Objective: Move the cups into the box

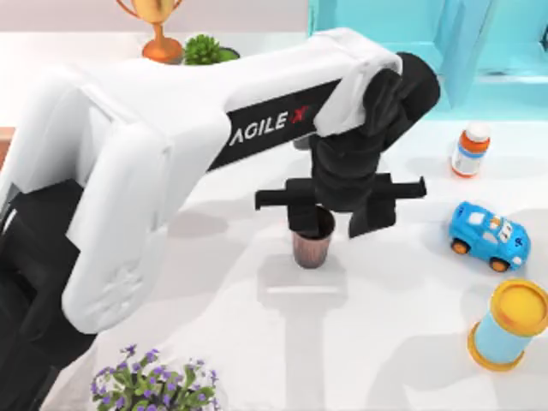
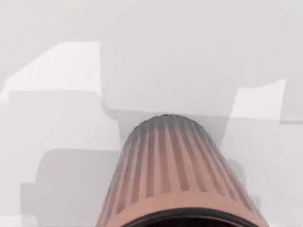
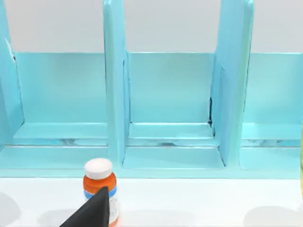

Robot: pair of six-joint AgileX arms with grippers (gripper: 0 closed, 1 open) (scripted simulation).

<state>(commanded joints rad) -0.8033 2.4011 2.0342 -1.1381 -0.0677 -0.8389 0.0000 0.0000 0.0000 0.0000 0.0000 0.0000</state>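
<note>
Left gripper [image 1: 330, 224] hangs directly over the brown ribbed cup [image 1: 312, 240], fingers spread wide, one on each side of the rim. Cup stands upright mid-table, its axis vertical; a straight descent should enclose it.

Your left gripper [image 1: 334, 224] hangs over mid-table, right above the ribbed cup [image 1: 312, 240] standing there. Right of it: toy car [image 1: 489, 236], pill bottle [image 1: 470, 149] behind it, lidded cylinder [image 1: 509, 325] in front. Shelf frame [image 1: 411, 43] stands at the back right.
</note>
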